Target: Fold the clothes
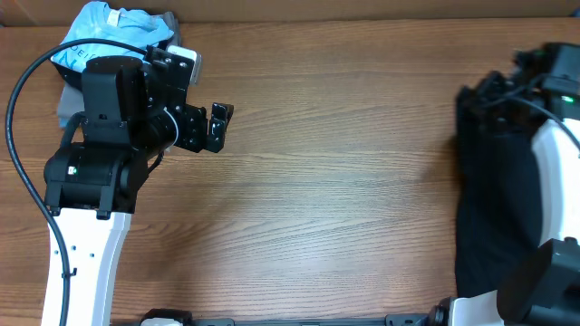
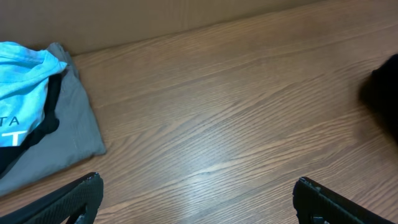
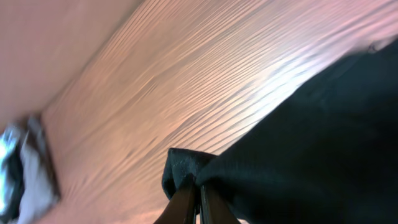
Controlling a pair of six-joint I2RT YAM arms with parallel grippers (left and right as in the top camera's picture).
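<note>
Where the table [image 1: 344, 181] spreads across the overhead view, its bare wood fills the whole middle, from the left arm [image 1: 91, 172] to the dark mass at the right, and that wide stretch has nothing lying on it. Its far edge runs along the top of the frame against a plain brown wall. The black shirt [image 1: 494, 208] lies bunched at the right side, its long axis running from upper to lower frame, close to the right arm [image 1: 553, 163], which covers part of it; its left edge borders the open wood. Which way the neck points cannot be told. In the upper left corner a blue shirt [image 1: 109, 36] with white lettering lies crumpled on a folded grey shirt [image 1: 65, 107], near the far edge and partly under the left arm. The left gripper [image 1: 217, 127] hangs over bare wood just right of that pile, its jaws spread wide and holding nothing; the left wrist view shows both fingertips far apart with only table between them. The right gripper [image 3: 196, 202] is closed tight, its two fingers pinching a small fold at the black shirt's edge, the cloth hanging from it toward the lower right of the wrist view.
</note>
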